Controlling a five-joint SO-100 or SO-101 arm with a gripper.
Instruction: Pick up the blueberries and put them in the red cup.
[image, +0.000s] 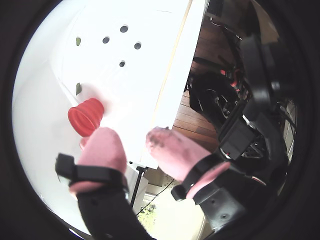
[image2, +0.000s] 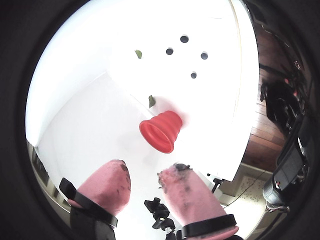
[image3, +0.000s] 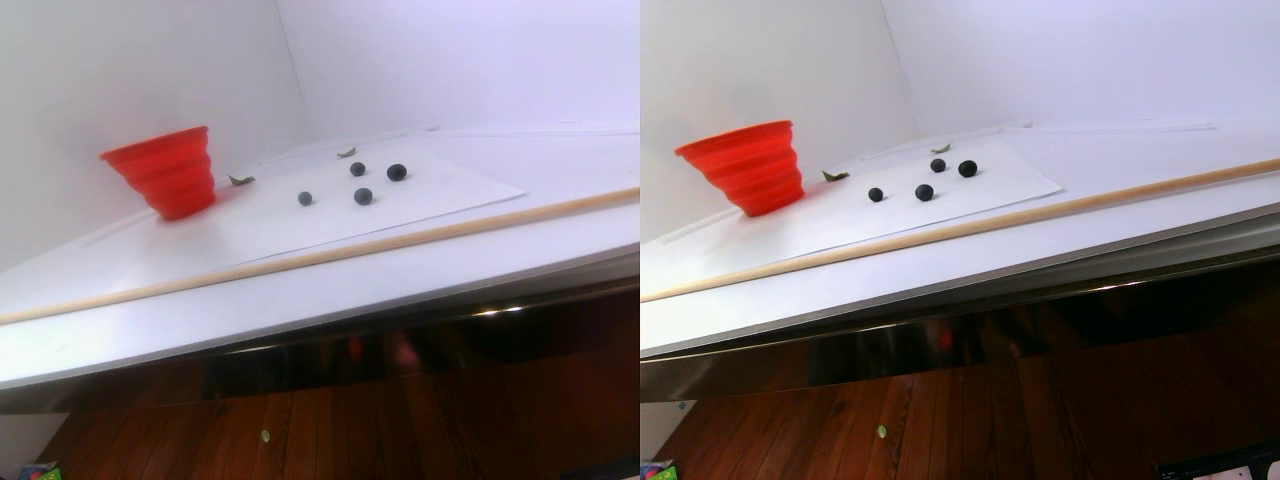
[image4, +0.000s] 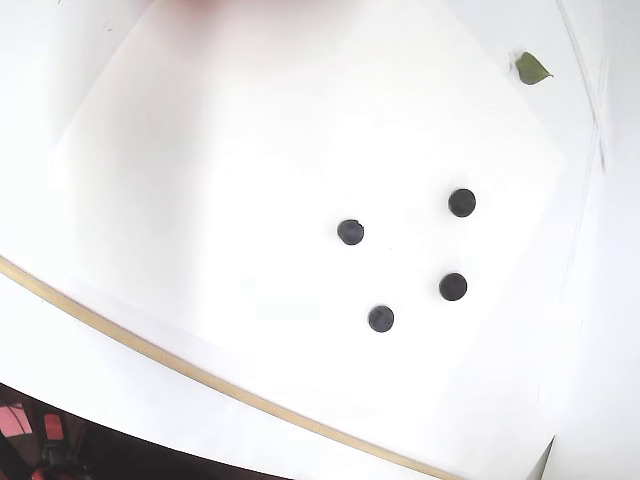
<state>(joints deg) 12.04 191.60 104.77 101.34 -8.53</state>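
Observation:
Several small dark blueberries (image4: 351, 232) lie loose on a white sheet; they also show in both wrist views (image: 122, 63) (image2: 193, 75) and in the stereo pair view (image3: 363, 196). The red cup (image3: 165, 170) stands upright to their left near the wall, and in both wrist views (image: 87, 116) (image2: 162, 130) it sits between the berries and me. My gripper (image: 132, 132) (image2: 146, 172) has pink fingers (image2: 112, 185), is open and empty, and is held well above the table, away from the berries and the cup.
A small green leaf (image3: 240, 180) lies beside the cup and another (image4: 530, 68) lies beyond the berries. A thin wooden strip (image3: 400, 240) runs along the table front. Past the table edge are dark equipment (image: 240, 115) and a wood floor (image3: 330, 420).

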